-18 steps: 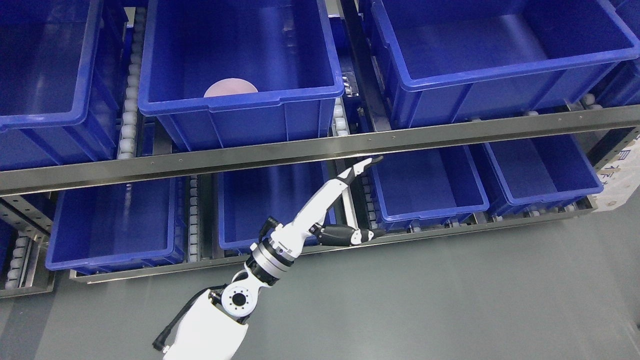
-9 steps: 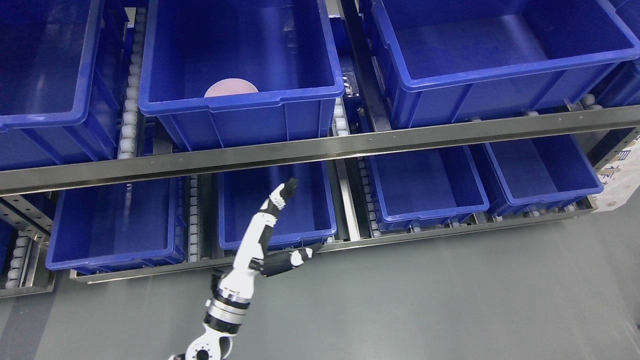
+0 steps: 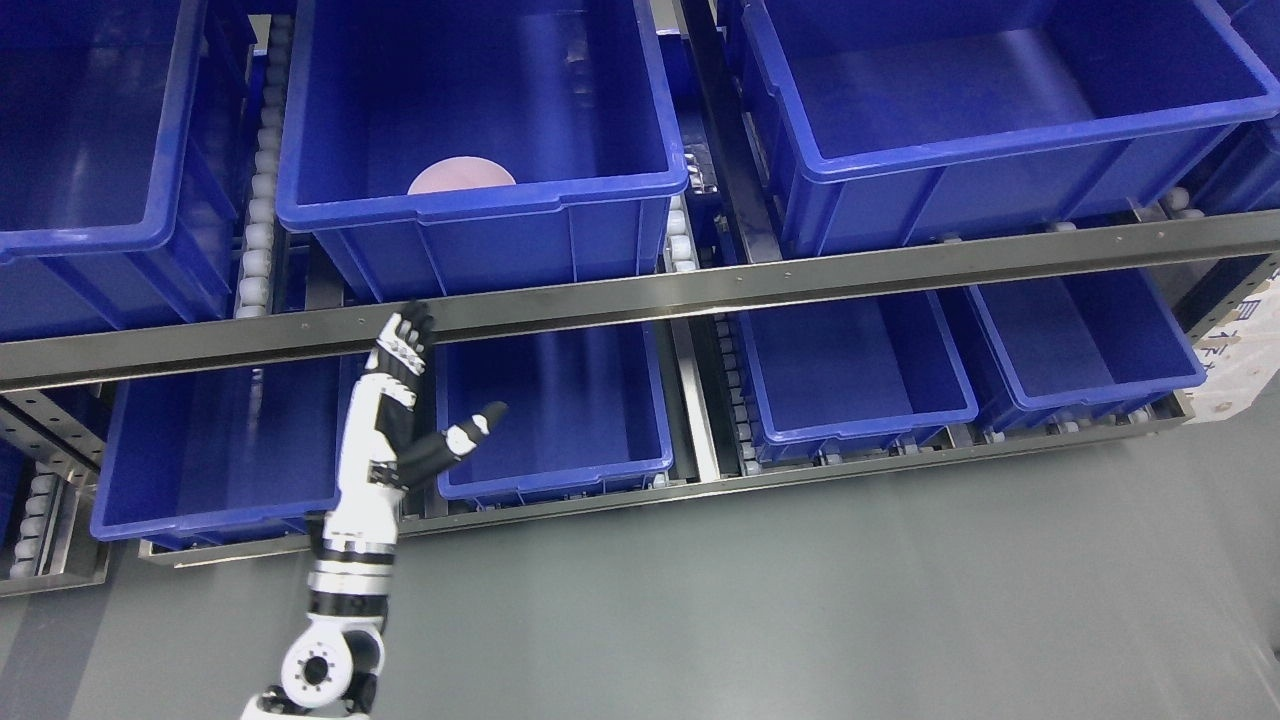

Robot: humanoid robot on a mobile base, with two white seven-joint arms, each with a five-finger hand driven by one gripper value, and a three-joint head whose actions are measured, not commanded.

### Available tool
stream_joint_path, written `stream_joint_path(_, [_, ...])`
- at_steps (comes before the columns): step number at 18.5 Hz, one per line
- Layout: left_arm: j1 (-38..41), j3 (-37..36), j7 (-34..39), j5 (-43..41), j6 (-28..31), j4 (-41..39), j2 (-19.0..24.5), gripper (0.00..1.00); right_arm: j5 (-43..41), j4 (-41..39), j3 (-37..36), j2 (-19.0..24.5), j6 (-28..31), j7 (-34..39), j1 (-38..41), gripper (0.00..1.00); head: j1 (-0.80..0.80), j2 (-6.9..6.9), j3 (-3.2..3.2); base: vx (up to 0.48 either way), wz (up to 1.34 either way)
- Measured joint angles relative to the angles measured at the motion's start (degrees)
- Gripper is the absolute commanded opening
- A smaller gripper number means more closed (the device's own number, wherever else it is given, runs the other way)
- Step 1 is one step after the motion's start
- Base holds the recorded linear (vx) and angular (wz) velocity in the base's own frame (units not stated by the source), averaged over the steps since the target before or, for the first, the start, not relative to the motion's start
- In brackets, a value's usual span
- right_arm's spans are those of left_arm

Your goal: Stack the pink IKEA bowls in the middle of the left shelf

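Head view, only one. Left hand (image 3: 400, 420) is up in front of the shelf rail (image 3: 640, 295), arm coming in from the lower left; fingers straight and close together, thumb stuck out to the right, holding nothing. Right arm not in view.

Pink bowl (image 3: 461, 176) sits in the middle bin (image 3: 480, 205) on the upper shelf level, at the bin's front wall toward its left; only the top part of the bowl shows above the rim, so cannot tell if it is one bowl or already a stack. No other pink bowl visible anywhere.

Step in hand, my guess: reach for a bowl, or reset after placing one. To do it well, lift the hand clear above the rail and the bin's front rim, then come down from above into the bin; approaching flat from the front would hit the rail or the bin wall. Keep the fingers open until around the bowl's rim.

Containers: left upper bin (image 3: 90, 230) and right upper bin (image 3: 1000, 140) look empty. Lower shelf bins (image 3: 560, 470) show nothing inside, partly hidden by the rail.
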Motion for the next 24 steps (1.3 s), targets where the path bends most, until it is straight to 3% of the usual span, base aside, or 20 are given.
stream_joint_path(10, [-1.4,8.6,0.0,2.5,1.3,-1.3,2.5,1.0,0.0,0.0,0.0,0.0,0.0,0.0,0.0,1.0,0.0,0.0,0.0,0.0,0.0])
stream_joint_path(24, [-0.9,10.7,-0.2,2.8,1.6,-1.8,3.6,1.0,0.0,0.0,0.0,0.0,0.1,0.0,0.0,1.0,0.0,0.0,0.0,0.0,0.0])
